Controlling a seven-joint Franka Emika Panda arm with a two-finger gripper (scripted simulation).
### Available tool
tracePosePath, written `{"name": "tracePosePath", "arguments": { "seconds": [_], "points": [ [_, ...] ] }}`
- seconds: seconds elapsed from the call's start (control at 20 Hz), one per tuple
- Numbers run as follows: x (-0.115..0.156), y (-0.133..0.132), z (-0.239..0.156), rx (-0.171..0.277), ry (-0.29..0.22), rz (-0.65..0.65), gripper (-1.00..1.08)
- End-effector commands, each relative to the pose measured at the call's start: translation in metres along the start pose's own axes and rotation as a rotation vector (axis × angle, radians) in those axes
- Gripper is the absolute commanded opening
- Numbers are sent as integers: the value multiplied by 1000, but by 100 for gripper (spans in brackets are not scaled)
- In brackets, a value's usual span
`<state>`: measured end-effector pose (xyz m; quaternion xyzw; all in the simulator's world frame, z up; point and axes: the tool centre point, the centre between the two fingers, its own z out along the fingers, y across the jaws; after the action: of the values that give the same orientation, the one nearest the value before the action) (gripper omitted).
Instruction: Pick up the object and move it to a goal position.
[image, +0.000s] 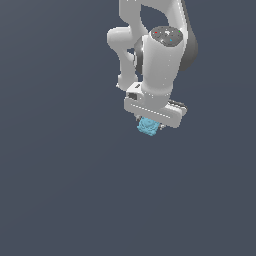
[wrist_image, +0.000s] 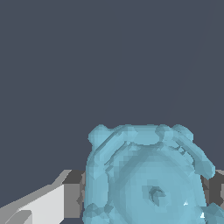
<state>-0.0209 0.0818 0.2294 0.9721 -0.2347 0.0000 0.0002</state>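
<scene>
In the exterior view, from left to right:
Surface (image: 55, 190): it was plain, dark grey-blue, flat and matte, and it filled the whole background.
Arm (image: 160, 55): there was one arm, white and smooth, built of rounded, glossy segments; it came down from the top edge, a little to the exterior view's right of the middle.
Wrist cap: it had a flat, round, darker top with a few tiny red and green dots.
Gripper (image: 150, 125): there was one gripper, with a white, boxy crossbar, wider than the block below it.
Object (image: 148, 126): there was one small light-blue block, lumpy and squarish, which sat directly under the crossbar, near the middle of the picture.

In the wrist view:
Object (wrist_image: 146, 175): it looked large and close, cyan, with rounded bumps along the rim, layered ridges and a small dark dent near the middle.
Fingers (wrist_image: 72, 194): two were visible, grey on the inner pads and white on the outside, one on each side of the block and touching it.
Gripper (wrist_image: 144, 192) state: it was pinching the block between the two pads.
Height above the surface: I could not tell whether the block was lifted or resting.
Writing: I could read no letters or labels.
</scene>
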Motion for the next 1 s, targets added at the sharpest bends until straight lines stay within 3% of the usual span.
{"name": "tracePosePath", "arguments": {
  "seconds": [0.0, 0.95],
  "points": [
    [-14, -4, -28, 0, 0, 0, -100],
    [-105, -40, -222, -1, 1, 0, -100]
  ]
}}
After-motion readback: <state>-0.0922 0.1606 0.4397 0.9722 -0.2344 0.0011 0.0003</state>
